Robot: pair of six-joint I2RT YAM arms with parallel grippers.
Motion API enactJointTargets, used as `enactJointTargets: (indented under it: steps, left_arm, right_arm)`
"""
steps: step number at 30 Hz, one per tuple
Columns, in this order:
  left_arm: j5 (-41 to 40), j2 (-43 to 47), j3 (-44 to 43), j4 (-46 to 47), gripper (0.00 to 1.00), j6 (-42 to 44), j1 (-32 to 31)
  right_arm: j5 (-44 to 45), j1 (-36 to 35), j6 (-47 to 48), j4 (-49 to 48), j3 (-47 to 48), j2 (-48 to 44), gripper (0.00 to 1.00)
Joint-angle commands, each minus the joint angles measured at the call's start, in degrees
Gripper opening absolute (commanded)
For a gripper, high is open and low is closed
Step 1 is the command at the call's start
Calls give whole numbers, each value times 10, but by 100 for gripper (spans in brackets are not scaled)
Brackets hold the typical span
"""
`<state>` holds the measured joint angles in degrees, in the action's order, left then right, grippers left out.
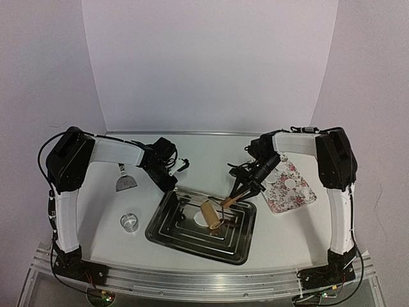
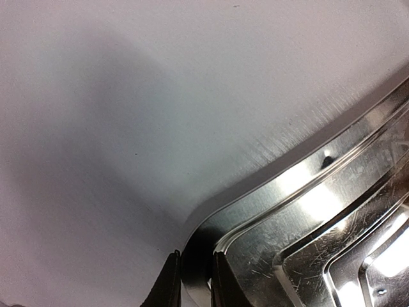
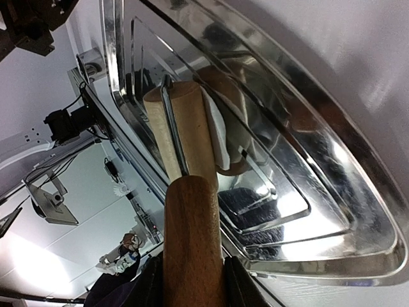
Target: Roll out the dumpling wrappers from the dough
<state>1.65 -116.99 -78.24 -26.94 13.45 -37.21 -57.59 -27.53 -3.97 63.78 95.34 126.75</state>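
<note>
Although its jaws stood only a narrow gap apart, the left gripper (image 1: 168, 183) was closed on the far-left corner of the shallow rectangular polished-steel tray (image 1: 167, 238). In the left wrist view the tray's thin rim (image 2: 307, 192) was seen pinched between the two black fingers (image 2: 167, 281), with the gripper (image 2: 195, 284) set over the corner.

The right gripper (image 1: 243, 190) was closed somewhat wider, on the darker wooden handle of the light wooden rolling pin (image 1: 209, 214). In the right wrist view the handle was clamped between the two fingers (image 3: 238, 284) of the gripper (image 3: 192, 288), and the pin's roller (image 3: 185, 141) was laid on the floor of the tray (image 3: 332, 192). A thin flat white piece of dough (image 3: 217, 137) was pressed under the roller, near the middle of the tray (image 1: 200, 220).

Two small white round patches, taken to be the dumpling wrappers (image 1: 291, 182), were seen lying on a floral-patterned mat (image 1: 300, 195) to the right of the tray, near the right arm.

A clear round ring (image 1: 130, 222) was set on the white table (image 1: 287, 230) just left of the tray, and a metal scraper (image 1: 126, 183) lay beyond it, beside the left arm.
</note>
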Motion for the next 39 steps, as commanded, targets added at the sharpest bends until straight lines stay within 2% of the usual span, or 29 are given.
enactJointTargets:
  steps: [1,18,39]
  left_arm:
    - [-48,-7,15,-55,0,10,0]
    - [-51,-8,10,-58,0,3,0]
    - [-51,-7,12,-58,0,4,-1]
  right_arm:
    - [273,-42,-48,6,-16,82,0]
    - [304,-47,-47,7,-20,95,0]
    - [302,-68,-65,-2,-20,120,0]
